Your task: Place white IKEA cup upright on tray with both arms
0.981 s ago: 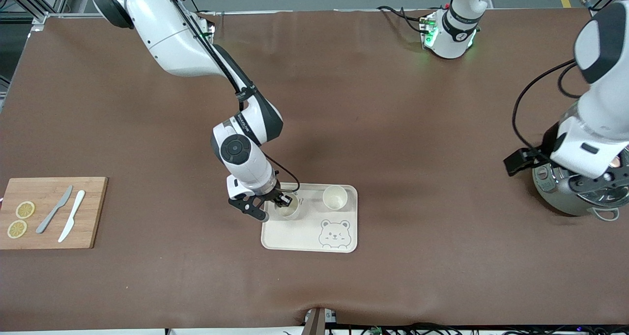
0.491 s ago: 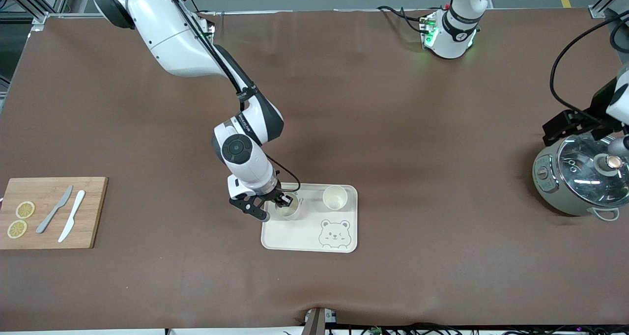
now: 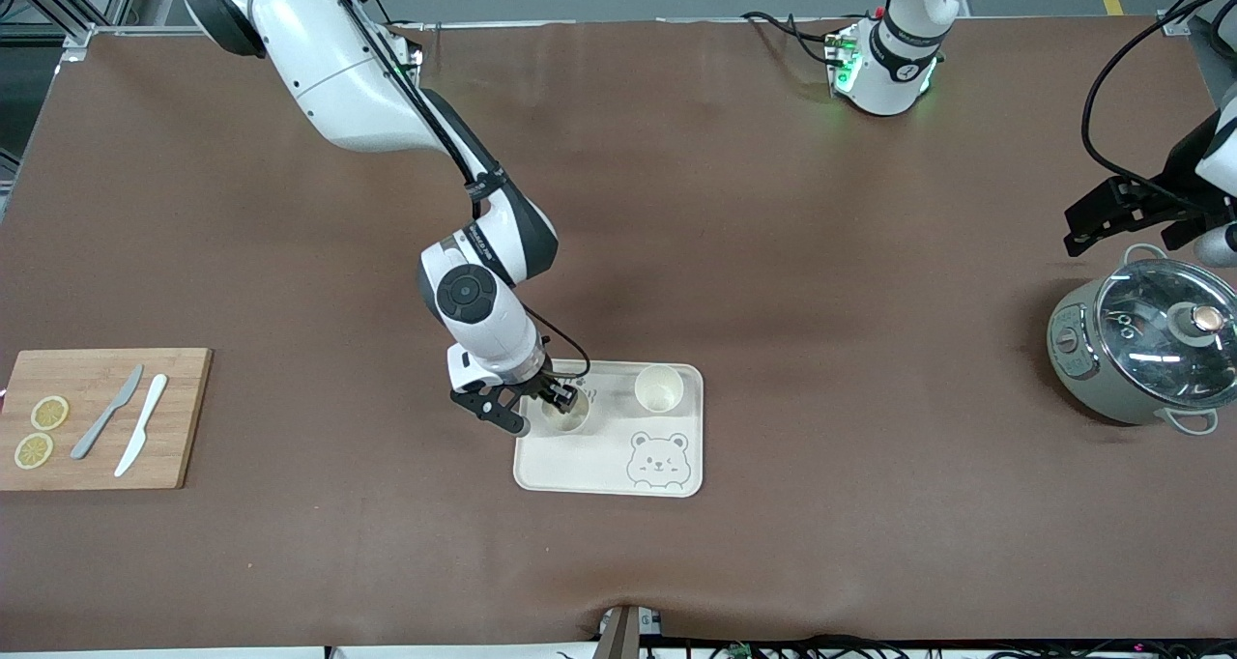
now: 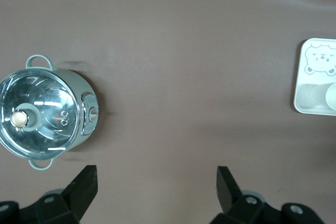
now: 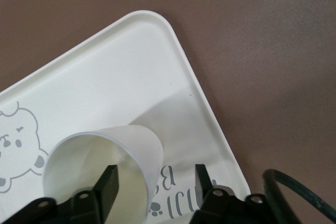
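While the cup (image 3: 566,414) stands upright on the tray (image 3: 580,471), I'd spread wider and lift straight up so nothing tips it. Right pincer (image 5: 153,184) is parted, one finger inside the cup, one outside its wall. Left pincer (image 4: 156,188), open, waits over bare bench (image 3: 821,253) near a pot (image 3: 1145,350).

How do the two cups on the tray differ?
The cup toward the right arm's end has the open right gripper straddling its wall; the other cup stands free, slightly farther from the camera. Both are white, upright on the tray. The left gripper waits near the pot.
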